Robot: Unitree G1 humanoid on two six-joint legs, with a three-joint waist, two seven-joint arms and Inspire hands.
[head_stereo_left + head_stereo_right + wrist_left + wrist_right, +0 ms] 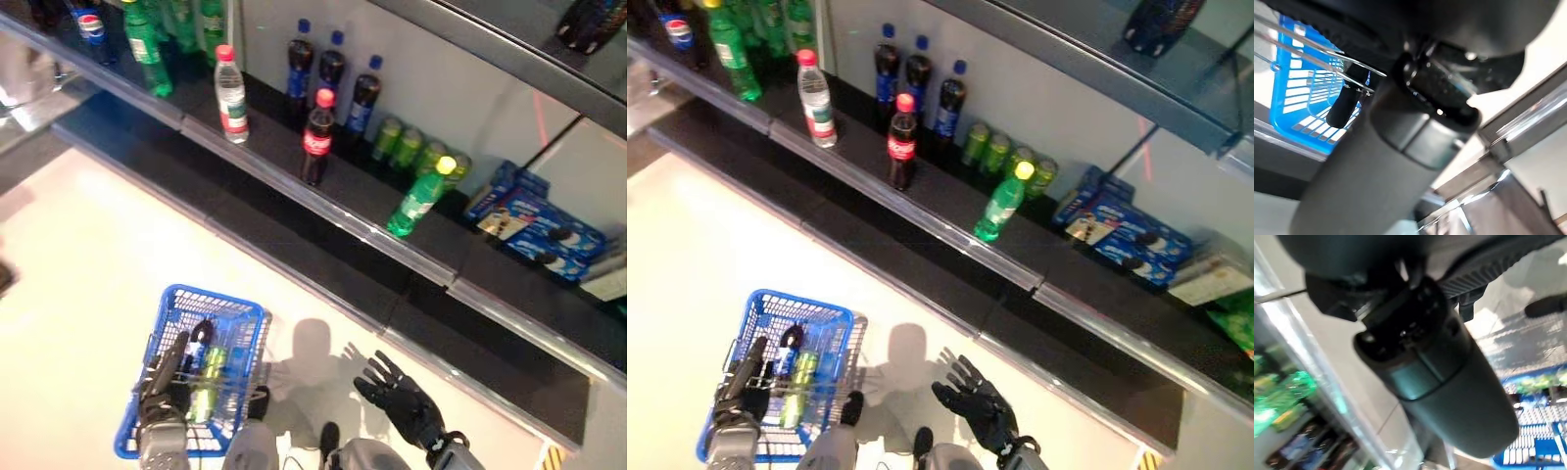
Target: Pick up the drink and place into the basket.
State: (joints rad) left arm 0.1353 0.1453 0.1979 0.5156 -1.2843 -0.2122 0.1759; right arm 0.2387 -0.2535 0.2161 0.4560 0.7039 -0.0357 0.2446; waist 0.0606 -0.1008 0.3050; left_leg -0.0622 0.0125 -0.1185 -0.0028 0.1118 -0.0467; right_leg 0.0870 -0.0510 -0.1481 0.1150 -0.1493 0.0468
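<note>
My left hand point(160, 390) grips the handle of a blue wire basket point(240, 315) at the lower left, low over the pale floor. Inside the basket lie a dark bottle with a blue label point(200, 345) and a green drink point(209, 384). My right hand point(404, 399) hovers at the bottom centre-right, fingers spread and holding nothing, well short of the shelf. On the dark shelf point(343, 211) stand a cola bottle with a red cap point(315, 139), a leaning green bottle with a yellow cap point(421, 196) and a clear water bottle point(231, 95).
Behind the cola stand three dark bottles with blue caps point(331, 73) and green cans point(404, 145). Blue snack boxes point(534, 227) lie at the shelf's right. More green and dark bottles point(147, 39) fill the far left. A lower shelf ledge point(460, 367) juts out close to my right hand.
</note>
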